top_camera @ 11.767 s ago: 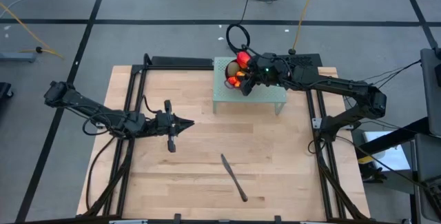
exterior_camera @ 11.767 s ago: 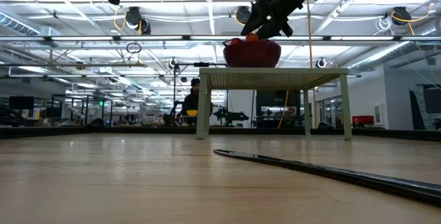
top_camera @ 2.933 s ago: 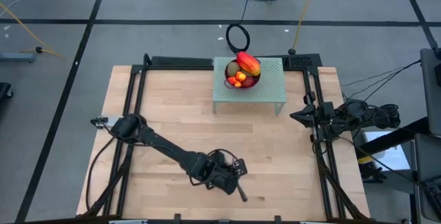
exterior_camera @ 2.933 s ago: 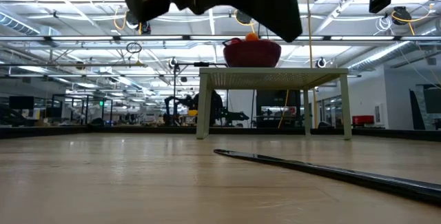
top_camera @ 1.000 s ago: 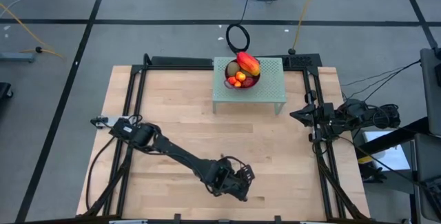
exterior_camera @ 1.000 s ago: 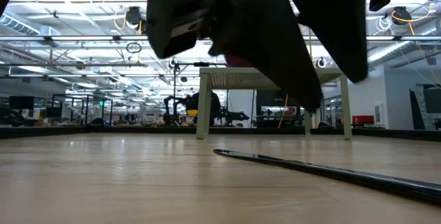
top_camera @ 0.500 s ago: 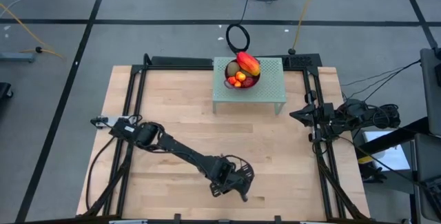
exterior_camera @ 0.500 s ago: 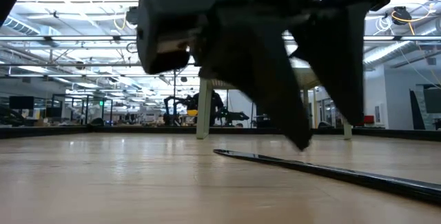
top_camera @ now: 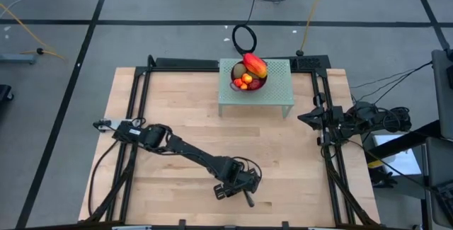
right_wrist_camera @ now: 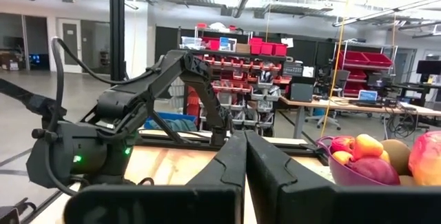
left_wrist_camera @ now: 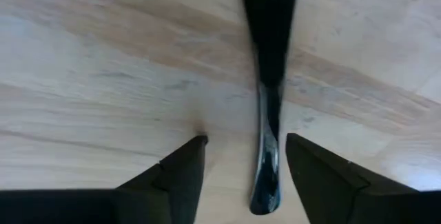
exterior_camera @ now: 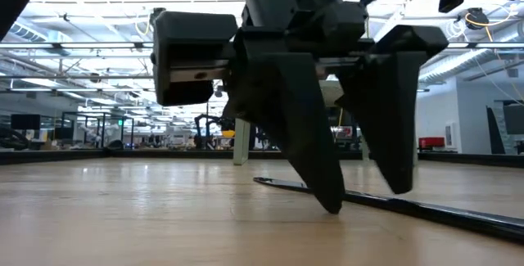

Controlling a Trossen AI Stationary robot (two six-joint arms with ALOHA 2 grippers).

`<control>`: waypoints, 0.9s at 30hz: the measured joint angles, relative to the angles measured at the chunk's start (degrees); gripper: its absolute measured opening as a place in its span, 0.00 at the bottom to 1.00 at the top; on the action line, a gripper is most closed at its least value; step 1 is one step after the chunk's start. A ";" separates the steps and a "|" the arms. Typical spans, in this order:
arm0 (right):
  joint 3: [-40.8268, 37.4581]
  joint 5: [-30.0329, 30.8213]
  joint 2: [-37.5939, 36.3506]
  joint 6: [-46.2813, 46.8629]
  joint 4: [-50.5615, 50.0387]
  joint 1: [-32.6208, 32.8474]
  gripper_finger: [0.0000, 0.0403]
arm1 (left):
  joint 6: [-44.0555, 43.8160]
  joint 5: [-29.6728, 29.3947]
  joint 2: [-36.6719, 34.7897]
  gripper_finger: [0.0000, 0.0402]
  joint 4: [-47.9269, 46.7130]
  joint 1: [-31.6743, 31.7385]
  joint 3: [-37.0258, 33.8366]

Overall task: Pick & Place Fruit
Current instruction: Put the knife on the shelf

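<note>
My left gripper point(left_wrist_camera: 238, 162): down at the wooden table point(top_camera: 177, 117), fingers apart, one on each side of the knife point(left_wrist_camera: 269, 100) (its handle end lies in the gap between them). In the low view the nearer fingertip point(exterior_camera: 327, 200) reaches the table surface, and the blade point(exterior_camera: 458, 214) runs off along the boards past it.

Knife, placed against the green stand point(top_camera: 256, 95): well apart from it, toward the table's near edge; my left gripper point(top_camera: 244, 187) sits over its handle there.

My right gripper point(top_camera: 303, 117): parked off the stand's right side, at the table's edge frame, fingers point(right_wrist_camera: 234, 162) pressed together and holding nothing.

Stand: small perforated green table at the far side of the wooden table, carrying the purple bowl point(top_camera: 249, 87).

Fruit (all inside the bowl): red-yellow mango point(top_camera: 255, 65) on top toward the far rim, brownish kiwi point(top_camera: 239, 71) beside it, small orange-red pieces point(top_camera: 245, 80) nearer the front. From my right wrist the bowl point(right_wrist_camera: 351, 172) shows with the fruit point(right_wrist_camera: 368, 145) heaped above its rim.
</note>
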 joint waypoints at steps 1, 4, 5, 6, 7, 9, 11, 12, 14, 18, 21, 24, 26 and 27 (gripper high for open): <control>0.00 0.01 0.00 -0.35 -0.03 0.00 0.00 | 0.16 0.34 0.01 0.50 -0.75 0.04 0.08; 0.00 0.02 0.00 -0.59 -0.03 -0.02 0.00 | -0.35 -0.78 0.02 0.42 -2.15 -0.01 0.08; 0.00 0.02 0.00 -0.69 -0.03 0.00 0.00 | -0.13 -1.10 0.02 0.40 -2.30 0.01 0.06; 0.00 0.02 0.00 -0.91 -0.03 0.00 0.00 | 0.38 -1.16 0.02 0.37 -2.35 0.07 0.06; 0.00 0.02 0.00 -1.30 -0.03 0.00 0.00 | 0.75 -1.01 0.02 0.35 -2.41 0.17 0.04; 0.00 0.04 0.00 -1.71 -0.02 0.00 0.00 | 0.93 -0.91 0.04 0.30 -2.66 0.33 0.01; 0.00 0.03 0.00 -1.85 -0.03 0.00 0.00 | 1.59 -1.29 0.07 0.27 -3.27 0.49 -0.03; 0.00 0.02 0.00 -1.87 -0.03 0.00 0.00 | 2.00 -1.78 0.07 0.25 -3.80 0.52 -0.03; 0.00 0.02 0.00 -1.88 -0.03 -0.01 0.00 | 2.50 -2.91 0.07 0.21 -4.80 0.52 -0.03; 0.00 0.02 0.00 -1.88 -0.03 0.00 0.00 | 3.80 -4.06 0.07 0.14 -5.41 0.55 -0.03; 0.00 0.02 0.00 -1.88 -0.03 0.00 0.00 | 3.82 -4.74 0.04 0.09 -5.57 0.63 -0.03; 0.00 0.04 0.00 -1.88 -0.03 0.00 0.00 | 4.21 -5.85 0.00 0.04 -5.63 0.63 -0.05; 0.00 0.02 0.00 -1.88 -0.03 0.00 0.00 | 4.70 -6.86 0.00 0.02 -5.75 0.63 -0.07; 0.00 0.03 0.00 -1.88 -0.02 -0.01 0.00 | 4.86 -7.72 0.00 0.01 -5.85 0.63 -0.07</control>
